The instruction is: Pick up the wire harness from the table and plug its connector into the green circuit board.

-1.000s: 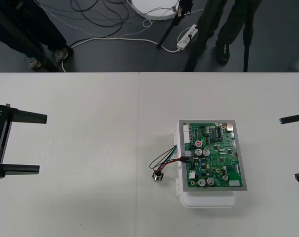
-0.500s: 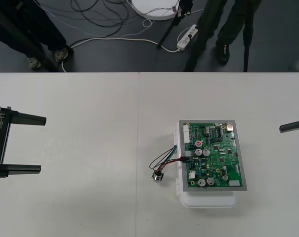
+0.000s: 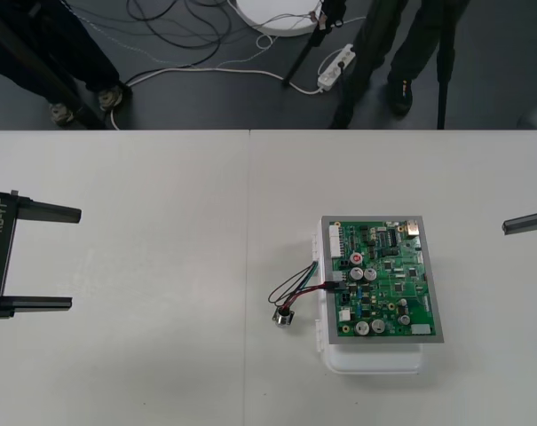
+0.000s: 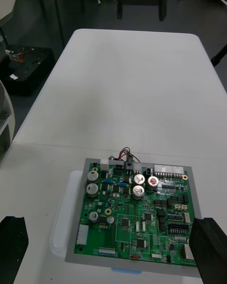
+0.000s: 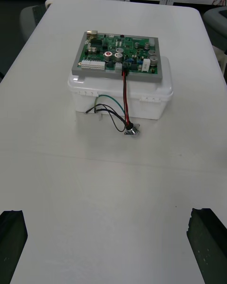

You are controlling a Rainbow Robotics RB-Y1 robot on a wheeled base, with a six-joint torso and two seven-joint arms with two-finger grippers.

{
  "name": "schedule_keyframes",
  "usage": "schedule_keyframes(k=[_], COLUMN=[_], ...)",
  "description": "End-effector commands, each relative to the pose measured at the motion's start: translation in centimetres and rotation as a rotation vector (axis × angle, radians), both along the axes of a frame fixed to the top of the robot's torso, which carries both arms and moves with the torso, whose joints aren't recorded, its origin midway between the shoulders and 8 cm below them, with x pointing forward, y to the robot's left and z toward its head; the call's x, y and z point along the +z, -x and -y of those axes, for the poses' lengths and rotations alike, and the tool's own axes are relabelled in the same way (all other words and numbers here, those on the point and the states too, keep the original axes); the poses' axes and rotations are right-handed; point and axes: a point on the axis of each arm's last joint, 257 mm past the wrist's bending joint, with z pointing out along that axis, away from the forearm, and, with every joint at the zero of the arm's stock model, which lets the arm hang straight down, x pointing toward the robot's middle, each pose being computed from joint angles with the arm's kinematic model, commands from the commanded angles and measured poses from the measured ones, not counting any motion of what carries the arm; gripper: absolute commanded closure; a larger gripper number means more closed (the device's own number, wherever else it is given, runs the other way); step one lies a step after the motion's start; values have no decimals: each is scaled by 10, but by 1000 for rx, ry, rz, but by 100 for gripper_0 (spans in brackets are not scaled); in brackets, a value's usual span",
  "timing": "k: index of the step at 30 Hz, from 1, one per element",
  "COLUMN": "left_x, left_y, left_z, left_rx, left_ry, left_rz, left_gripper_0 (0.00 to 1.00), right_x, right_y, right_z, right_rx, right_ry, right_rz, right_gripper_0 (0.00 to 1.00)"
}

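The left gripper waits at its own side of the table, and its two black fingers stand far apart, so it is open and holds nothing. The right gripper waits at the opposite side, also with its fingers wide apart and nothing between them. The board lies on its white base between the two grippers, near to the right gripper and well apart from the left one. In the right wrist view the board is just in front of the open fingers. The harness is at the side of the board that faces the left gripper. Its black plug sits in the edge of the board on that side, and from it the wires come down over the wall of the base and make a small loop toward the left gripper. The round metal socket rests on the table just beside the base, at the free end of the wires. Neither gripper touches the harness or the board.
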Motion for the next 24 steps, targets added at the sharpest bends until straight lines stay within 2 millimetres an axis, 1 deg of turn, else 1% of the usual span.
schedule_keyframes(k=[1, 9, 19, 24], left_x=[-6, -7, -13, -21], left_y=[9, 7, 3, -2], left_z=[-8, -11, -18, -25], left_rx=[-22, -13, 7, 23], left_ry=[-20, -15, -8, 6], left_rz=[25, 16, 1, -23], left_gripper_0=[0, 0, 0, 0], right_x=[10, 8, 9, 8], right_y=[-8, -16, -14, -11], right_z=[-2, -7, -8, -8], right_rx=[-94, -159, -152, -145], right_ry=[-64, -96, -100, -97], right_rz=[-57, -54, -58, -62], right_gripper_0=[0, 0, 0, 0])
